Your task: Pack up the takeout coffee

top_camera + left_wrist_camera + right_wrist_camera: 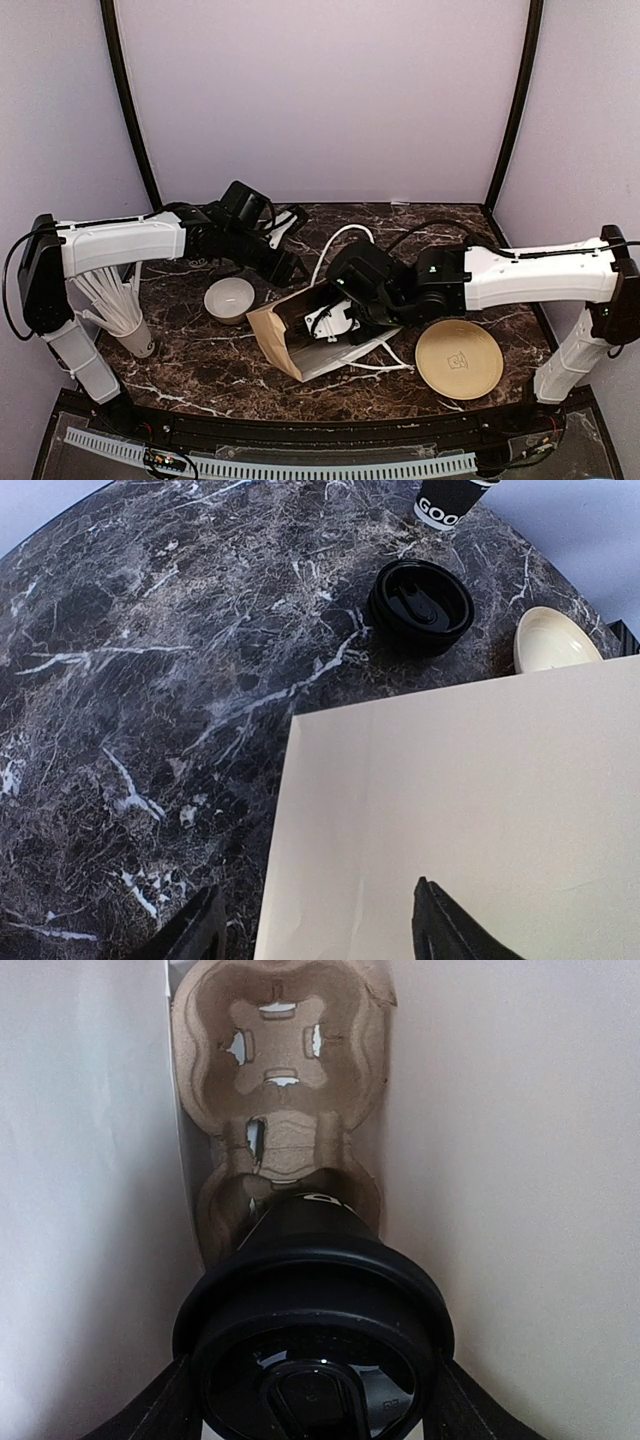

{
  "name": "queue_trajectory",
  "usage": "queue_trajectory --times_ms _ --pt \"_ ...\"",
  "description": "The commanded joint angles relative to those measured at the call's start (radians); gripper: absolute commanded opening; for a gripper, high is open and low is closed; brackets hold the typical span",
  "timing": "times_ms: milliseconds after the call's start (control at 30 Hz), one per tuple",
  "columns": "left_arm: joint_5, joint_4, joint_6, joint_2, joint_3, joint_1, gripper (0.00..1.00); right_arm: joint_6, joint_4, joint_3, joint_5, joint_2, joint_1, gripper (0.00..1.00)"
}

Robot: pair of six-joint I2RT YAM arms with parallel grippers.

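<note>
One takeout coffee cup [310, 1245], black with a black lid, is held between my right gripper's [312, 1365] fingers inside a paper bag [285, 335] that stands upright. The cup's base is at the near pocket of a brown pulp cup carrier [280, 1070] at the bag's bottom. In the top view my right gripper [330, 318] is inside the bag's mouth. My left gripper [318, 885] is open, with the bag's edge [290, 810] between its fingers; in the top view it [290, 268] is at the bag's far side. A second black lettered cup [450, 502] shows only its base.
A low stack of black lids [420, 605] lies beyond the bag. A white bowl [229, 298] is left of the bag. A round brown plate [459, 358] lies at the right front. A cup of white sticks [125, 320] stands at the left.
</note>
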Motion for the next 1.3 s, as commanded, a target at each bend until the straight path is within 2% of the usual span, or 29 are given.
queue_trajectory --times_ms 0,467,700,1000,1267 --pt "-0.011 -0.05 0.026 0.012 0.037 0.004 0.66 -0.01 0.06 0.005 -0.014 0.006 -0.021 0.53" --pt "-0.017 -0.055 0.033 0.018 0.031 0.015 0.66 -0.004 0.047 0.011 -0.067 0.049 -0.044 0.53" --pt "-0.028 -0.06 0.036 0.01 0.025 0.021 0.66 0.006 -0.034 0.058 -0.125 0.086 -0.054 0.54" --pt "-0.043 -0.068 0.032 -0.002 0.021 0.041 0.66 0.054 -0.221 0.242 -0.224 0.196 -0.102 0.53" --pt "-0.068 -0.079 0.005 -0.052 0.003 0.107 0.67 0.08 -0.417 0.459 -0.338 0.323 -0.158 0.53"
